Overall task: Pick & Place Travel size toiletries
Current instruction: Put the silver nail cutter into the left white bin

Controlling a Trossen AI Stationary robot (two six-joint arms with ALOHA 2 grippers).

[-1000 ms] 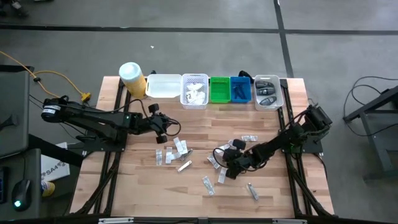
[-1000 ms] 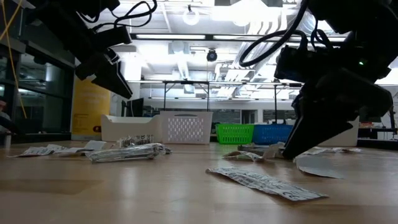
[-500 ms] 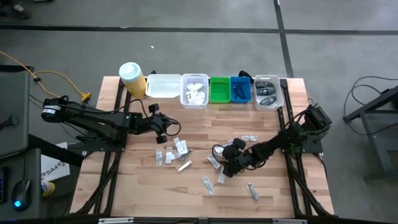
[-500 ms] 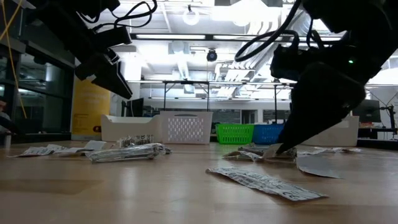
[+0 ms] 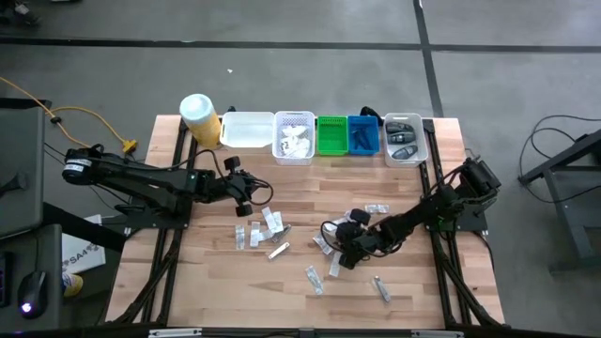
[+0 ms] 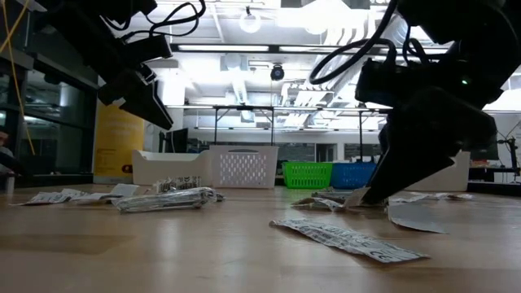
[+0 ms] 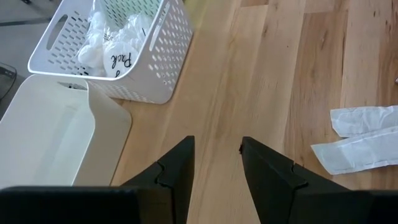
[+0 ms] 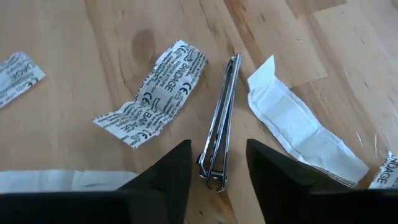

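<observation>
Low over mid-table: right gripper [image 8: 216,163], fingers parted either side of a metal nail clipper [image 8: 221,119] lying flat on the wood, nothing grasped. Beside the clipper: a printed bandage sachet [image 8: 153,93] and a white sachet [image 8: 303,129]. Above the table near the white basket [image 7: 127,46]: left gripper [image 7: 216,146], released, empty. Farther off: more sachets [image 5: 266,227] scattered between both arms.

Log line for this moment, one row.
right claw: open, straddling metal clippers on table | left claw: open, empty, hovering near white basket
</observation>
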